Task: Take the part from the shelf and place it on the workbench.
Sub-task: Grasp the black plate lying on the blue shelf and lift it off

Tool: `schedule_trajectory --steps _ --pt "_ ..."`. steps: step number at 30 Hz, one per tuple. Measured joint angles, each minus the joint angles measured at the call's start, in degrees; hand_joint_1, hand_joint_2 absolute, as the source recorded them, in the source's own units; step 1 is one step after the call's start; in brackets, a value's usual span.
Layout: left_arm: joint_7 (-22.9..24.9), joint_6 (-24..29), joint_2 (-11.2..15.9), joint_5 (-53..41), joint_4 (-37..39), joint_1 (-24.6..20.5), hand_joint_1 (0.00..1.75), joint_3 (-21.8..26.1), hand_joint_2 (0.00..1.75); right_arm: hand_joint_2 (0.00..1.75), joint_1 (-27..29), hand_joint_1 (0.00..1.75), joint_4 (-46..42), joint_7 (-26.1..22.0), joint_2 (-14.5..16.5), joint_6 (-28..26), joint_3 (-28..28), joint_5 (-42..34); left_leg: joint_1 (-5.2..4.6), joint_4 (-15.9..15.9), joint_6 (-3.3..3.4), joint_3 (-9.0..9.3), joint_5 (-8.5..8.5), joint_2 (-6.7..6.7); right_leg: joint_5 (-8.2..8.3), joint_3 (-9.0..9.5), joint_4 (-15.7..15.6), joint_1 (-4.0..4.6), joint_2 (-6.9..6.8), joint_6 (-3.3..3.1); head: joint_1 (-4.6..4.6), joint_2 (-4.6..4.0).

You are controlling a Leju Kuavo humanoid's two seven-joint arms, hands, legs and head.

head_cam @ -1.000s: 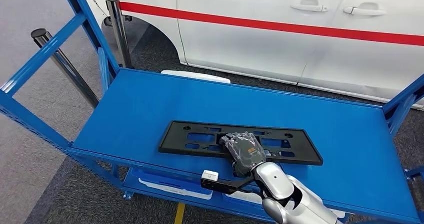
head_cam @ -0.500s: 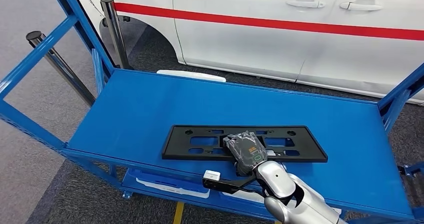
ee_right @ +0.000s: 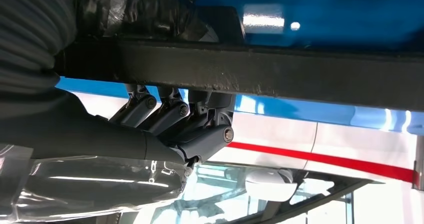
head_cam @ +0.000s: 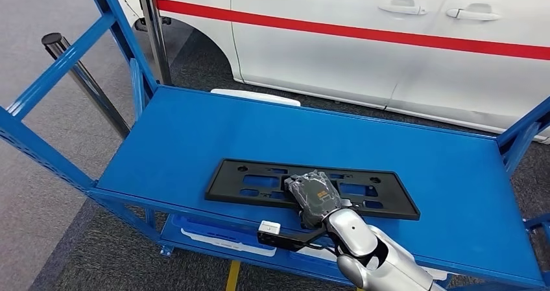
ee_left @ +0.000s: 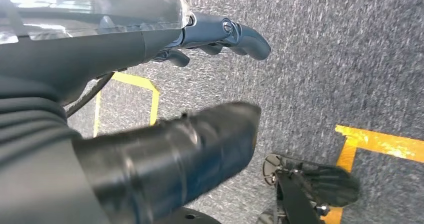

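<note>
- The right hand point(head_cam: 314, 199) lies on top of the one black license plate frame point(head_cam: 259, 182), near the middle of its near long edge. In the right wrist view its dark fingers point(ee_right: 172, 115) curl over the frame's edge point(ee_right: 280, 72) with the thumb on the other side, so it grips the part.
- The frame is held just above the upper deck of the blue shelf point(head_cam: 188, 135), toward the deck's front edge, its long side running along that edge.
- The left hand point(ee_left: 220, 34) hangs over grey carpet point(ee_left: 340, 59) marked with yellow tape lines point(ee_left: 385, 141); its fingers are slightly curled and apart, holding nothing.
- Below the deck a lower level holds white and blue parts point(head_cam: 220, 238).
- Beyond the shelf stands one white car point(head_cam: 389, 51) with a red stripe and two door handles.
- Two dark stanchion posts point(head_cam: 154, 35) stand at the shelf's far left.
</note>
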Motion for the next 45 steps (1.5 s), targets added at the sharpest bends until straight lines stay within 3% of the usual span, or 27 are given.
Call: schedule_trajectory --steps 2,4,6,7,9,10,11,12,13,14,16,19,21,23,25,26,27,28,30,32,35,37,40,41,42,43,45 --pt "-0.46 0.44 -0.12 -0.01 0.0 -0.04 0.0 0.18 1.75 1.75 -0.06 1.66 0.01 0.0 0.01 -0.13 0.13 -0.03 -0.17 0.21 -0.47 -0.24 -0.09 -0.07 0.56 1.43 -3.35 0.27 0.03 -0.46 -0.02 0.0" --pt "-0.66 1.11 -0.26 0.05 0.0 -0.05 0.0 0.42 1.75 1.75 -0.1 1.66 0.01 0.0 0.01 -0.34 0.27 -0.03 -0.23 0.08 -1.02 -0.31 -0.04 -0.1 0.68 1.44 -3.57 0.29 0.08 -0.95 -0.03 0.0" --pt "-0.44 1.43 -0.36 0.15 0.0 -0.04 0.0 0.62 1.75 1.75 -0.23 1.66 0.01 0.02 0.01 -0.46 0.32 -0.02 -0.15 1.25 -1.58 -0.72 -1.13 -0.07 0.97 1.68 -4.07 0.01 -0.01 -1.68 -0.04 0.0" --pt "-0.1 1.38 -0.37 0.16 0.0 -0.06 0.0 0.68 1.75 1.75 -0.31 1.66 0.02 0.09 0.04 -0.53 0.32 0.07 -0.07 3.38 -1.85 -1.64 -2.54 -0.06 1.09 1.78 -4.29 -0.16 -0.1 -2.02 -0.04 0.0" --pt "0.9 1.29 -0.42 0.12 0.0 -0.07 0.0 0.73 1.75 1.75 -0.4 1.66 0.15 0.97 0.37 -1.14 0.36 1.35 0.21 10.54 -2.35 -4.86 -6.26 -0.01 1.14 1.73 -4.36 -0.13 -0.26 -2.37 -0.05 0.0" --pt "1.4 1.31 -0.48 0.09 0.0 -0.06 0.0 0.77 1.75 1.75 -0.34 1.66 0.26 2.01 0.75 -1.88 0.39 2.83 0.32 13.93 -2.56 -6.44 -7.54 0.0 1.13 1.65 -4.31 -0.1 -0.29 -2.4 -0.04 0.0" --pt "1.8 1.4 -0.53 0.05 0.0 -0.05 0.0 0.8 1.75 1.75 -0.17 1.66 0.38 3.46 1.21 -3.09 0.43 4.98 0.41 15.69 -2.71 -7.28 -7.79 0.01 1.12 1.59 -4.25 -0.09 -0.29 -2.39 -0.05 0.0" --pt "2.07 1.54 -0.58 -0.02 0.0 -0.04 0.0 0.83 1.75 1.75 0.09 1.66 0.46 4.92 1.65 -4.64 0.46 7.43 0.49 15.33 -2.81 -7.12 -6.94 0.01 1.09 1.56 -4.17 -0.11 -0.27 -2.35 -0.05 0.0" --pt "2.26 1.73 -0.61 -0.15 0.0 -0.04 0.0 0.85 1.75 1.75 0.42 1.66 0.5 6.12 2.0 -6.34 0.48 9.82 0.57 12.72 -2.83 -5.85 -5.14 0.02 1.03 1.59 -4.09 -0.14 -0.23 -2.27 -0.06 0.0" --pt "2.37 1.91 -0.63 -0.27 0.0 -0.04 0.0 0.86 1.75 1.75 0.76 1.66 0.51 6.94 2.26 -7.93 0.48 11.9 0.66 8.67 -2.81 -3.93 -3.06 0.03 0.93 1.65 -4.0 -0.17 -0.19 -2.14 -0.06 0.0" --pt "2.42 2.13 -0.73 -0.46 0.0 -0.07 0.0 0.89 1.75 1.75 1.28 1.66 0.56 7.54 2.61 -9.84 0.48 14.12 0.57 2.1 -2.55 -0.72 -0.76 -0.01 0.81 1.57 -3.8 0.0 -0.08 -1.69 -0.04 0.0" --pt "2.43 2.16 -0.84 -0.52 0.0 -0.13 0.0 0.97 1.75 1.75 1.86 1.66 0.65 7.69 2.92 -10.39 0.48 14.82 0.3 0.22 -1.72 -0.06 -0.55 -0.09 1.03 1.33 -3.86 0.14 0.02 -0.88 -0.02 0.0" --pt "2.43 2.17 -0.9 -0.54 0.0 -0.09 0.0 0.98 1.75 1.75 2.1 1.66 0.68 7.73 2.98 -10.46 0.47 14.93 0.42 -0.32 -0.89 0.12 -0.18 -0.03 0.3 1.01 -3.12 -0.02 0.02 -0.35 -0.02 0.0" --pt "2.43 2.17 -0.97 -0.55 0.0 -0.17 0.0 0.99 1.75 1.75 2.2 1.66 0.73 7.8 3.01 -10.61 0.46 14.99 0.54 -0.78 -0.12 0.28 0.12 0.08 -2.63 -1.22 1.76 -0.12 0.03 0.02 -0.01 0.0" --pt "2.43 2.16 -1.04 -0.55 0.0 -0.26 0.0 1.0 1.75 1.75 2.44 1.66 0.86 7.86 3.01 -10.7 0.46 15.01 0.46 -0.8 0.18 0.24 0.11 0.1 -5.9 -4.9 9.5 -0.1 0.03 0.24 -0.01 0.0" --pt "2.43 2.16 -1.08 -0.55 0.0 -0.24 0.0 1.01 1.75 1.75 2.63 1.66 0.97 7.87 3.01 -10.7 0.46 15.01 0.42 -0.75 0.21 0.25 0.08 0.09 -6.38 -6.15 11.95 -0.1 0.02 0.3 -0.01 0.0" --pt "2.43 2.16 -1.12 -0.54 0.0 -0.21 0.0 1.02 1.75 1.75 2.8 1.66 1.08 7.88 3.01 -10.7 0.46 15.01 0.4 -0.67 0.22 0.28 0.01 0.06 -5.69 -6.37 12.16 -0.11 0.02 0.27 -0.01 0.0" --pt "2.43 2.16 -1.15 -0.54 0.0 -0.21 0.0 1.02 1.75 1.75 2.9 1.66 1.16 7.88 3.01 -10.71 0.46 15.01 0.4 -0.56 0.18 0.34 -0.08 0.01 -4.0 -5.47 10.08 -0.11 0.01 0.17 -0.01 0.0" --pt "2.44 2.15 -1.24 -0.49 0.0 -0.23 0.0 1.03 1.75 1.75 2.95 1.66 1.23 8.03 3.02 -11.01 0.46 15.66 0.3 -0.21 -0.09 0.43 -0.44 -0.09 -0.12 -1.73 2.22 -0.04 0.0 -0.21 0.0 0.0" --pt "2.51 2.08 -1.31 -0.34 0.0 -0.31 0.0 1.12 1.75 1.75 3.08 1.66 1.23 8.43 3.1 -12.24 0.42 17.81 0.09 0.16 -0.53 0.27 -0.73 -0.14 1.17 0.53 -2.7 0.19 0.04 -0.54 -0.03 0.0" --pt "2.59 2.01 -1.39 0.02 0.0 -0.34 0.0 1.48 1.75 1.75 3.44 1.66 1.23 9.05 3.36 -14.08 0.23 20.83 0.0 0.22 -1.33 0.11 -0.91 -0.09 1.09 0.68 -3.47 0.22 0.23 -1.1 -0.04 0.0" --pt "2.6 2.04 -1.44 0.09 0.0 -0.36 0.0 1.77 1.75 1.75 3.53 1.66 1.23 9.21 3.63 -14.32 0.1 21.31 0.1 2.12 -1.9 -0.6 -2.42 -0.03 1.23 0.86 -3.79 -0.06 0.19 -1.77 -0.06 0.0" --pt "2.6 2.05 -1.48 0.11 0.0 -0.37 0.0 2.01 1.75 1.75 3.73 1.66 1.24 9.25 3.94 -14.42 0.02 21.42 0.31 12.48 -2.58 -5.32 -7.53 0.0 1.19 0.96 -3.88 -0.07 0.01 -2.34 -0.09 0.0" --pt "2.6 2.05 -1.5 0.13 0.0 -0.34 0.0 2.04 1.75 1.75 3.86 1.66 1.24 9.25 3.97 -14.43 0.02 21.42 0.35 15.46 -2.72 -6.81 -8.39 0.0 1.16 0.98 -3.87 -0.03 -0.02 -2.37 -0.08 0.0" --pt "2.6 2.05 -1.52 0.15 0.0 -0.3 0.0 2.07 1.75 1.75 3.98 1.66 1.25 9.25 3.97 -14.43 0.02 21.42 0.36 16.4 -2.78 -7.38 -8.06 0.0 1.15 1.01 -3.85 -0.02 -0.02 -2.39 -0.08 0.0" --pt "2.6 2.05 -1.53 0.16 0.0 -0.29 0.0 2.09 1.75 1.75 4.07 1.66 1.25 9.25 3.99 -14.44 0.02 21.41 0.36 15.01 -2.75 -6.83 -6.62 0.0 1.12 1.08 -3.83 -0.02 0.02 -2.37 -0.08 0.0" --pt "2.6 2.05 -1.52 0.16 0.0 -0.33 0.0 2.11 1.75 1.75 4.13 1.66 1.25 9.25 4.08 -14.44 -0.03 21.41 0.35 7.45 -2.4 -3.42 -2.48 0.0 1.01 1.27 -3.78 -0.02 0.12 -2.22 -0.08 0.0"
